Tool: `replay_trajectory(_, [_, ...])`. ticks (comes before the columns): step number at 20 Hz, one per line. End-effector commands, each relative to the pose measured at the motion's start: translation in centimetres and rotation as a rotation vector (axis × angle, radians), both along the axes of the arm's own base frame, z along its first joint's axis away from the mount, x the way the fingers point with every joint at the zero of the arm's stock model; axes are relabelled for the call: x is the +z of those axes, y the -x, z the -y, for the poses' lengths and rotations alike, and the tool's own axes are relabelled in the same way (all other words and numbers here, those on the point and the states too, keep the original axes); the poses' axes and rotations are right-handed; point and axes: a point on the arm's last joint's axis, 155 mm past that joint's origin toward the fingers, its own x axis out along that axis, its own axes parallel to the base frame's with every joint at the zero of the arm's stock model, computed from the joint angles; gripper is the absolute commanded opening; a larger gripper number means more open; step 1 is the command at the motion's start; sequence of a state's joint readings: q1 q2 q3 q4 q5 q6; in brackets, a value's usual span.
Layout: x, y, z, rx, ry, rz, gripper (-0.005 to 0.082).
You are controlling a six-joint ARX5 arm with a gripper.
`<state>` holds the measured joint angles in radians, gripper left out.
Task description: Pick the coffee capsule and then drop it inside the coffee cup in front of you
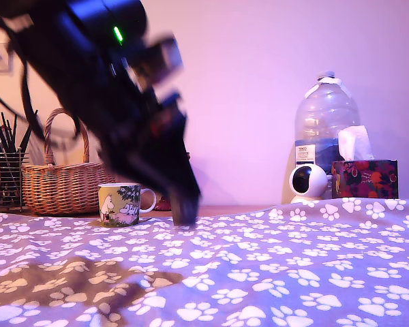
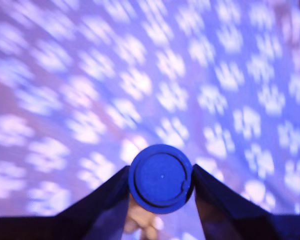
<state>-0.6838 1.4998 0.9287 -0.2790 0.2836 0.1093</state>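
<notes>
One coffee capsule (image 2: 160,178) pinched between the tool (image 2: 160,200) fingers, low over the paw-print surface (image 1: 293,272), just beside the coffee cup (image 1: 118,204). Lift clear of the cup's rim, centre over its mouth, then release.

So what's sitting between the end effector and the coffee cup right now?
Nothing: in the exterior view only bare paw-print cloth lies between the end effector and the coffee cup. The wrist view shows the coffee capsule between its fingers.
</notes>
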Motion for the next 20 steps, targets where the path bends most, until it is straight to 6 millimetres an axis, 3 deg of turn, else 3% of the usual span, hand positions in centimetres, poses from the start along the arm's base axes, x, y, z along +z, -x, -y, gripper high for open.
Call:
replay_trajectory(1, [1.0, -0.5, -0.5, 0.024, 0.019, 0.021, 0.0304])
replay_trajectory(5, [2.4, -1.8, -1.9, 0.086, 0.028, 0.065, 0.0304])
replay_trajectory(20, [2.0, -6.9, -8.0, 0.250, 0.090, 0.119, 0.0304])
